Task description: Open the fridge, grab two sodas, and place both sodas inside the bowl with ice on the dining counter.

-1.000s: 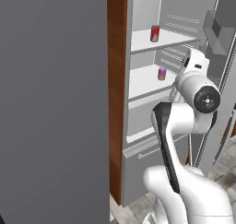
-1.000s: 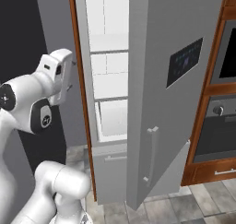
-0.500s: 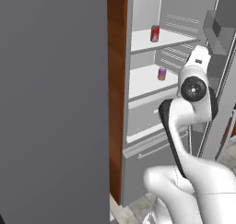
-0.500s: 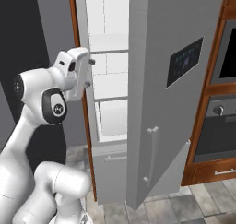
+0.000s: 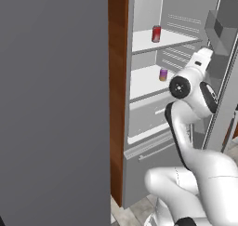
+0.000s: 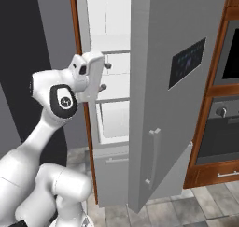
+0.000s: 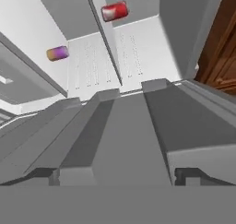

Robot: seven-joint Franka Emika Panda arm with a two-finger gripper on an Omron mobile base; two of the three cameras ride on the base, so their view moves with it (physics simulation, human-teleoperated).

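Fridge point(image 6: 158, 44) door open; gripper point(image 6: 103, 76), jaws apart and empty, at frame centre-left, faces shelved red can point(image 5: 156, 34) and purple can point(image 5: 163, 74) for reaching

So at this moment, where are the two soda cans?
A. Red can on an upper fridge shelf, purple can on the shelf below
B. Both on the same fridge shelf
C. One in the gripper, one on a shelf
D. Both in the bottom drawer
A: the red can stands on the upper shelf of the open fridge and the purple can on the shelf below; the open gripper holds nothing.
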